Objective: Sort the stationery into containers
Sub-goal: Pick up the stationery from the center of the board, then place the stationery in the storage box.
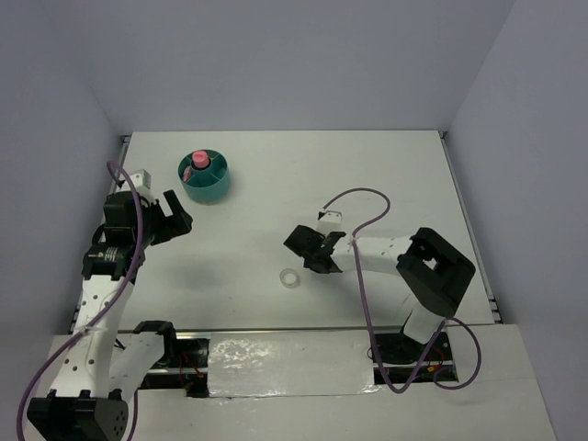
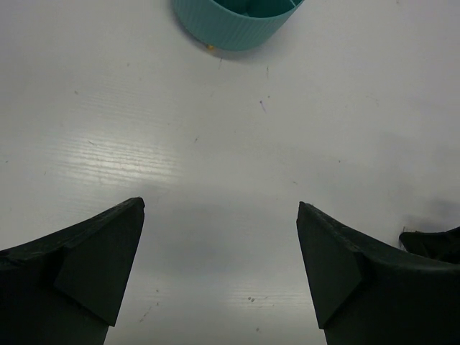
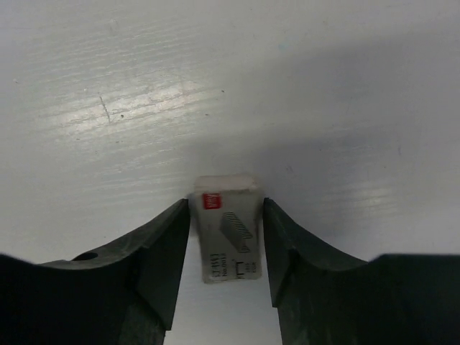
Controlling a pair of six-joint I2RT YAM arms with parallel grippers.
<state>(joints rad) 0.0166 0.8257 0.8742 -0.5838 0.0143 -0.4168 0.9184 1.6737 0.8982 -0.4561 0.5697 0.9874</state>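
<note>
The round teal organiser [image 1: 204, 176] stands at the back left, with a pink stubby stick [image 1: 197, 161] upright in it; its ribbed wall shows at the top of the left wrist view [image 2: 237, 21]. A clear-white tape ring [image 1: 290, 277] lies on the table in the middle front. My right gripper [image 1: 317, 248] is just right of the ring; in the right wrist view it [image 3: 225, 207] is shut on a small grey-white staples box [image 3: 228, 241] with a red logo. My left gripper [image 1: 175, 219] is open and empty [image 2: 219, 205], short of the organiser. The light-blue stick and the green pen are out of view.
The white table [image 1: 386, 184] is bounded by grey walls at the back and sides. Purple cables [image 1: 363, 197] loop over both arms. A tiny orange speck [image 2: 210, 47] lies at the foot of the organiser.
</note>
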